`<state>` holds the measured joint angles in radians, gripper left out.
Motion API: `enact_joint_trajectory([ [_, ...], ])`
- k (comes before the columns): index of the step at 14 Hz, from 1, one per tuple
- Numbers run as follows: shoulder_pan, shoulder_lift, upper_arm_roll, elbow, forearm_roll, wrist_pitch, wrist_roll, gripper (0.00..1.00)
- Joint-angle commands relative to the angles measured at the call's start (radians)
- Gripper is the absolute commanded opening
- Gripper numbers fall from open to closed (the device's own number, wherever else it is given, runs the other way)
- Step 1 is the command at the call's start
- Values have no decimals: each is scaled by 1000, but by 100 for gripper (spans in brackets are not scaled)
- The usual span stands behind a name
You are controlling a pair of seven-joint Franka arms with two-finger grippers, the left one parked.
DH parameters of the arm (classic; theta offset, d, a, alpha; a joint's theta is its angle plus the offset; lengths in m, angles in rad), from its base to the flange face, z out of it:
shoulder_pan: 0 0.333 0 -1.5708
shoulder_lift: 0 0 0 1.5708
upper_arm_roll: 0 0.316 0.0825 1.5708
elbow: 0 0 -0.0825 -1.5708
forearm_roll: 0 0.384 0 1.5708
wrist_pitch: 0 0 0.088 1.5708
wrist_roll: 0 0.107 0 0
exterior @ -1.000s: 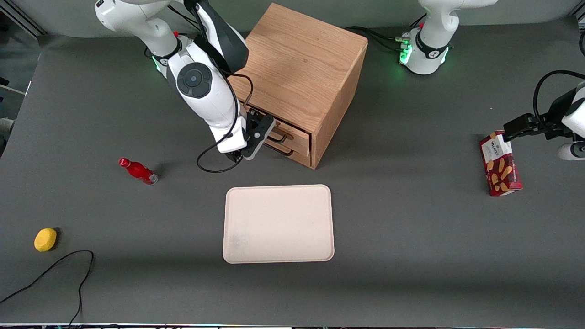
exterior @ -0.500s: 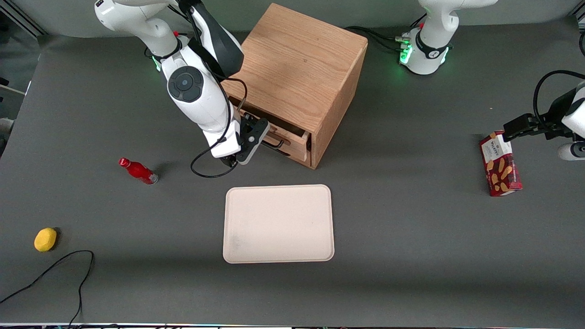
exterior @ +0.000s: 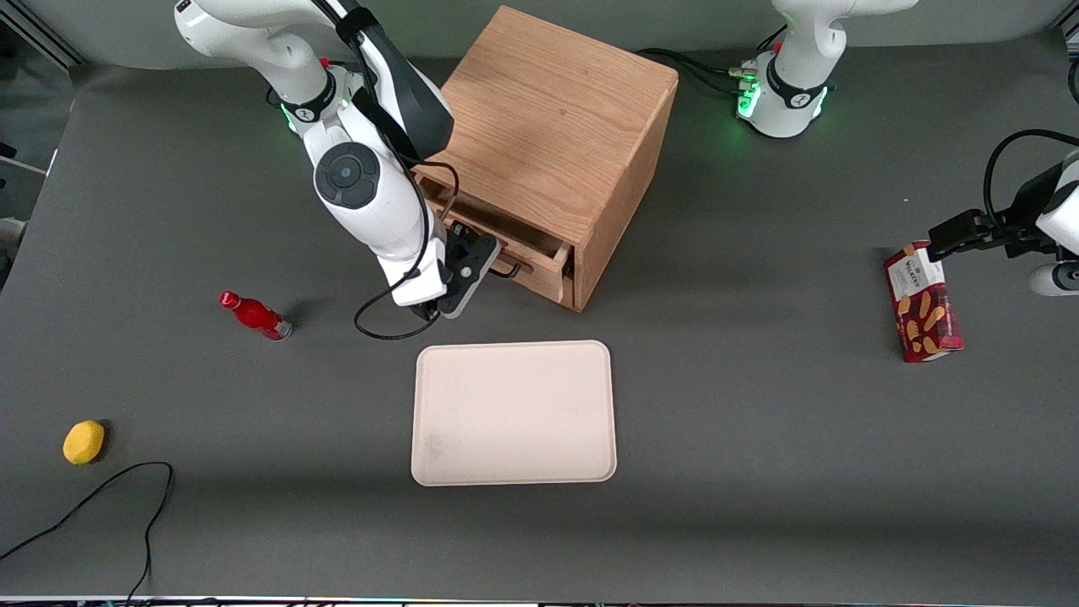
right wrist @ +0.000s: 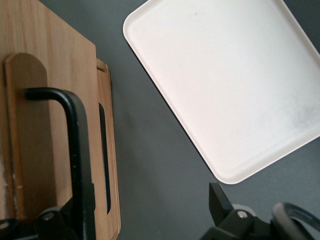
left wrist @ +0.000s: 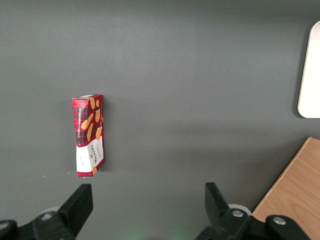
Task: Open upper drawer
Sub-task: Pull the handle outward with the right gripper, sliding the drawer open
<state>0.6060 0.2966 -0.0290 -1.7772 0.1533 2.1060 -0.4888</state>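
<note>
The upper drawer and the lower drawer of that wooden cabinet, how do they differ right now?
The upper drawer is pulled partly out of the cabinet; the lower drawer sits in, mostly covered by it. The gripper is at the upper drawer's handle; nothing touches the lower drawer. Both have light oak fronts.

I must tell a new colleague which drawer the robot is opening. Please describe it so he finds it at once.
Find the wooden cabinet farther from the front camera than the cream tray. The upper drawer is directly under its top, pulled partly out, with the gripper at its black bar handle. The lower drawer stays in.
</note>
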Motion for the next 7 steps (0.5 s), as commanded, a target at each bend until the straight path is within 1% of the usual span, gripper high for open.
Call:
enact_joint_trajectory([
  [1,-15,21,1,33,14,2,-27,100],
  [7,-35,26,0,53,9,-6,-25,100],
])
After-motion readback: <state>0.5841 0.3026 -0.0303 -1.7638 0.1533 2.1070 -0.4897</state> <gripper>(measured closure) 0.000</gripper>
